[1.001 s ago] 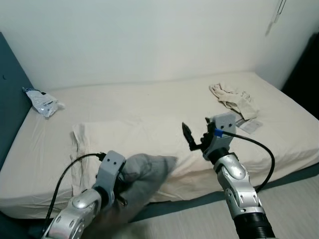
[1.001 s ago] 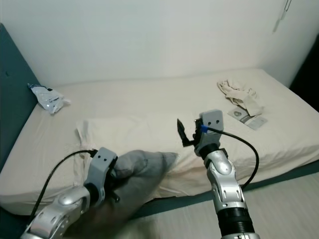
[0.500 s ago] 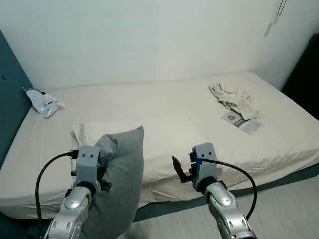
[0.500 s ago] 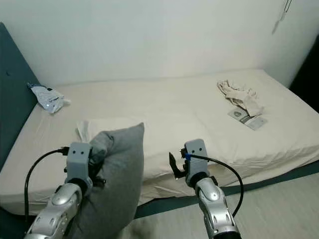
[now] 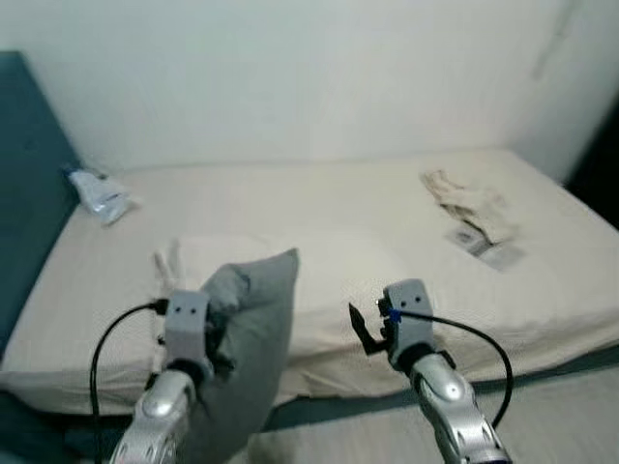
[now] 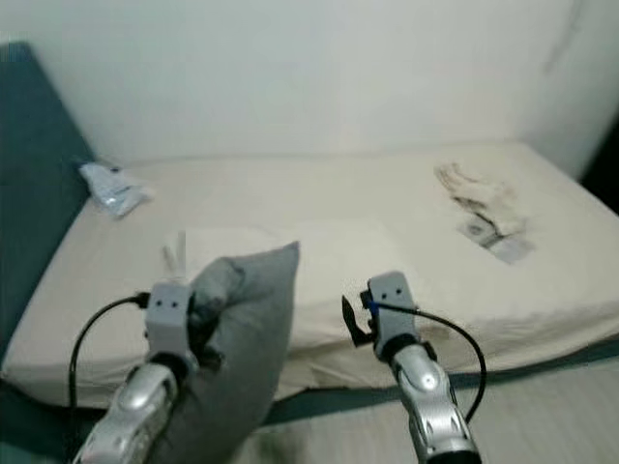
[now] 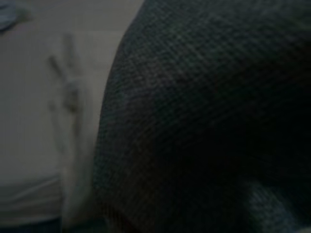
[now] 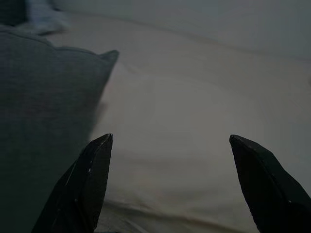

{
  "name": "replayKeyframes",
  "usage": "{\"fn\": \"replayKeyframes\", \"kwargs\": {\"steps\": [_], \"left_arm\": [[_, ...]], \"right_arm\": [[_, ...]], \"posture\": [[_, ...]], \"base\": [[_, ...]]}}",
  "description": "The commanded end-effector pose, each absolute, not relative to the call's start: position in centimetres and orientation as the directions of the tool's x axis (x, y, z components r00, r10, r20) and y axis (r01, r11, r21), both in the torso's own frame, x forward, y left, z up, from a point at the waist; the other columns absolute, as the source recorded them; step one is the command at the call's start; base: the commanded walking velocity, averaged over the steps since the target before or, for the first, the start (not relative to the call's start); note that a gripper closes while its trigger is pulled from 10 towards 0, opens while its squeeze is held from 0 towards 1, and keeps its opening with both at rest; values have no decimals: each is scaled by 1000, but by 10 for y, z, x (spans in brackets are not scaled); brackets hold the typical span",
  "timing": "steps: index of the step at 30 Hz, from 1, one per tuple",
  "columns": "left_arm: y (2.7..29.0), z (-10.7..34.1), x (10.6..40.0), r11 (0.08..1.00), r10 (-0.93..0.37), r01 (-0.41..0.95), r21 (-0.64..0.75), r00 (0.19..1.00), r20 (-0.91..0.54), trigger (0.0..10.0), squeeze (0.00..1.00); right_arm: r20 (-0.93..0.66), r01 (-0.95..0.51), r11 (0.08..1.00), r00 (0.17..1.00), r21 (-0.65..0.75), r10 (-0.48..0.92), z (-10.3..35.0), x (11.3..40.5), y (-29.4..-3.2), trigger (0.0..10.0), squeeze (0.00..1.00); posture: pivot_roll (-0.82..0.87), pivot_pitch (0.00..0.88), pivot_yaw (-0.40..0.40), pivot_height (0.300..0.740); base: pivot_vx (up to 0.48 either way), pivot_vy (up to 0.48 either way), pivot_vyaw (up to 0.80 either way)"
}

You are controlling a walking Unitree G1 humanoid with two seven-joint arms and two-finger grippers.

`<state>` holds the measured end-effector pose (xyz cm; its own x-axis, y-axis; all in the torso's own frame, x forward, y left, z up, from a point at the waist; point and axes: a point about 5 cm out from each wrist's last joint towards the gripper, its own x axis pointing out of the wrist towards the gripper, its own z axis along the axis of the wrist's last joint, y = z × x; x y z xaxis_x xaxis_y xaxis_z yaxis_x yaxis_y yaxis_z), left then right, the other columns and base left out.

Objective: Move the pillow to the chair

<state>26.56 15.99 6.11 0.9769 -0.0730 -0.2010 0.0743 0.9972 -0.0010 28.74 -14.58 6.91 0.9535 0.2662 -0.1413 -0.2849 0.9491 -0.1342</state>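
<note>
Because the task calls for carrying it away to a chair, the grey pillow (image 5: 247, 348) is held clear of the bed (image 5: 319, 208) in the left eye view, hanging upright from the left gripper (image 5: 198, 340), whose fingers are buried in the fabric near one upper corner and appear pinched on it; the bulk of the pillow hangs below and to the inner side of that gripper, in front of the mattress edge. To the far side of the left gripper lies a pale folded cloth (image 5: 208, 253) on the sheet, and well beyond it, near the blue headboard (image 5: 29, 193), a small plastic packet (image 5: 99, 193). The right gripper (image 5: 366, 332) is raised beside the pillow without touching it, presumably kept free for balance or support. Well beyond the right gripper, crumpled cream clothing (image 5: 464, 198) and a card or leaflet (image 5: 488, 246) rest on the bed. The right eye view confirms the same arrangement, with the pillow's peaked corner standing between the two grippers. The left wrist view is dark, with woven grey fabric pressed close against the lens, consistent with a firm hold. The right wrist view shows its two black fingers (image 8: 92, 187) spread wide and empty, the pillow to one side of them. No chair is visible, so a turn away from the bed is judged necessary.
</note>
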Motion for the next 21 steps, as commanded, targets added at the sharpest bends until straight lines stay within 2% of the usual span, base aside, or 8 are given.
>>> {"fn": "replayKeyframes", "kwargs": {"steps": [1,10,16,21], "left_arm": [[164,68,272,999,-25,31,30,985,-174,10000,0],[154,71,273,999,-46,49,15,985,-166,10000,0],[147,74,273,998,-61,54,-43,983,-172,10000,0],[141,77,272,995,-95,92,-25,982,-165,10000,0]], "right_arm": [[-145,-294,946,951,-136,274,67,287,-143,10000,0],[-132,-273,955,957,-118,258,68,288,-142,10000,0],[-125,-256,960,962,-115,242,68,290,-144,10000,0],[-119,-250,961,964,-117,236,69,292,-145,10000,0]], "posture": [[16,60,-8,740],[22,57,-2,740],[26,57,3,740],[28,55,5,740]], "base": [[0,0,800],[0,0,800],[0,0,800],[0,0,800]]}}
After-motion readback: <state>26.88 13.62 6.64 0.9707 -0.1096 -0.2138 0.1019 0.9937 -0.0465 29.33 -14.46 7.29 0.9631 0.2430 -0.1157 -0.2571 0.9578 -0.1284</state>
